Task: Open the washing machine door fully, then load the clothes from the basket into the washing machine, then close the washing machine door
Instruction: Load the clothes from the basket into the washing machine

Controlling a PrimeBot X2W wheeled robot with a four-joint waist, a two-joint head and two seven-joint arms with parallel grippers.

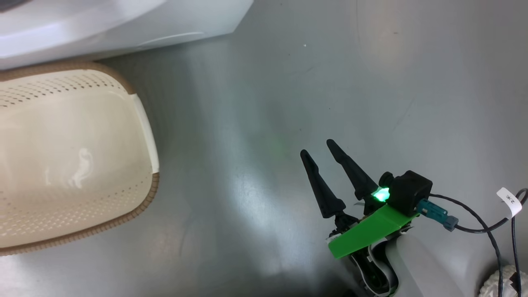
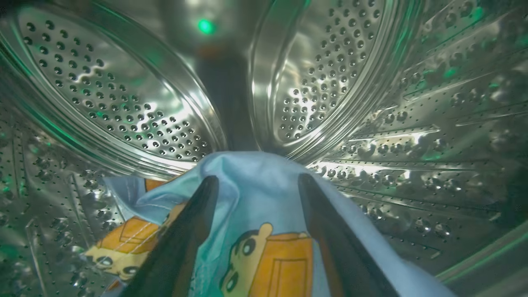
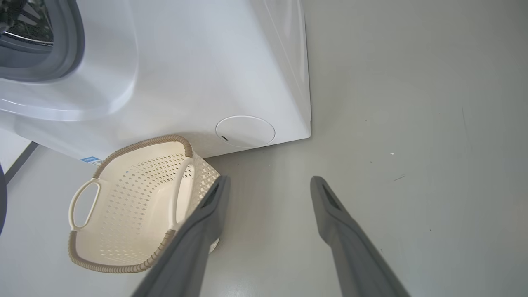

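Observation:
My left gripper (image 2: 258,178) is inside the washing machine's steel perforated drum (image 2: 123,95). Its dark fingers (image 2: 181,239) stand wide apart, open, over light blue clothes (image 2: 255,198) printed with orange cartoon figures; the fabric lies between and under them. The cream basket (image 1: 146,198) stands on the floor with nothing in it, also seen as the basket (image 3: 123,264) in the right wrist view, against the white washing machine (image 3: 185,62). The drum mouth (image 3: 24,37) is uncovered; the door is out of view. My right gripper (image 1: 319,149) hangs open above bare floor, right of the basket.
The grey floor (image 1: 371,82) stretches to the right of the machine. A round flap (image 3: 245,131) and a blue label (image 3: 88,159) sit low on the machine's front. Black cables (image 1: 486,222) trail from my right wrist. A dark curved sliver (image 3: 1,198) shows at the left edge.

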